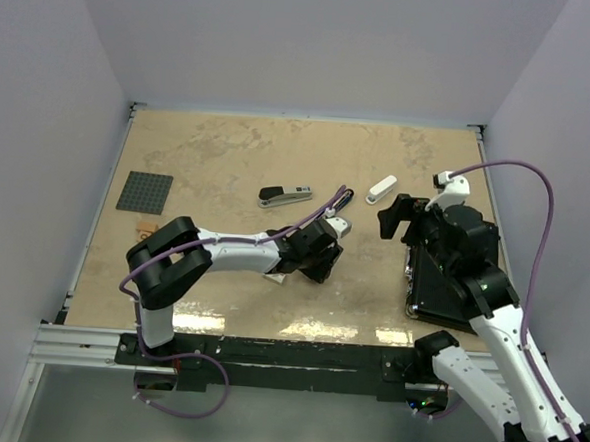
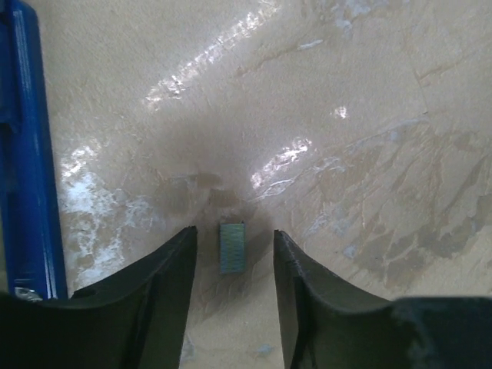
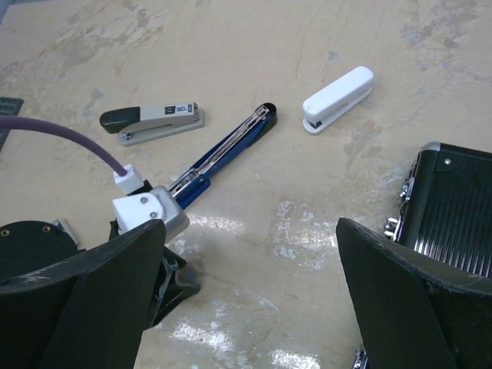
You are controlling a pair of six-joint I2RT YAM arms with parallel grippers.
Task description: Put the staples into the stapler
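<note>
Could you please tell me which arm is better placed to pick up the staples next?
Left: the left arm holds open jaws astride the staples, beside the blue stapler. The right arm hovers by the black case, farther away.

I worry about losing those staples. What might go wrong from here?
1. The staple strip lies flat on the table between the left jaws, which stand apart from it. Closing on something so thin, they may slide over it or flick it away.
2. The blue stapler lies close beside the left jaws, so a sideways move might knock it out of line.
</note>
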